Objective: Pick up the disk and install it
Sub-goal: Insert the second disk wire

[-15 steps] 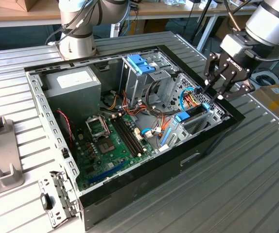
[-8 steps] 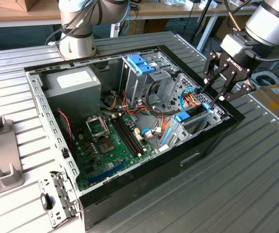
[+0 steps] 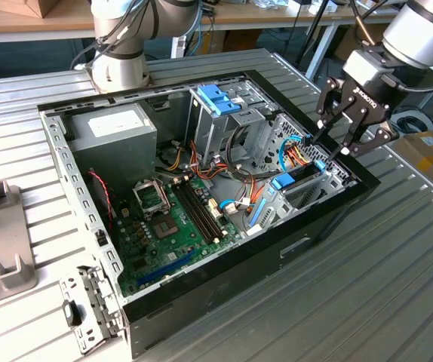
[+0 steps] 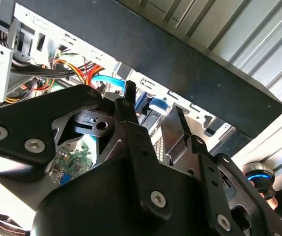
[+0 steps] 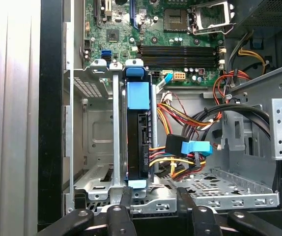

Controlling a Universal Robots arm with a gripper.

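Exterior view, from its left to its right: a grey tray (image 3: 1, 249) on the desk (image 3: 367, 286), then the open case (image 3: 201, 204) with the motherboard (image 3: 175, 226), then the gripper (image 3: 342, 128) hovering over the drive cage – jaws spread, holding nothing. In the first wrist view the disk (image 5: 136, 132) stands on edge in the cage slot, its blue bracket on top, cables (image 5: 190, 152) just beside it. It looks rigid, dense and smooth-sided – probably shock-sensitive; the bracket ends seem the safest place to pinch.
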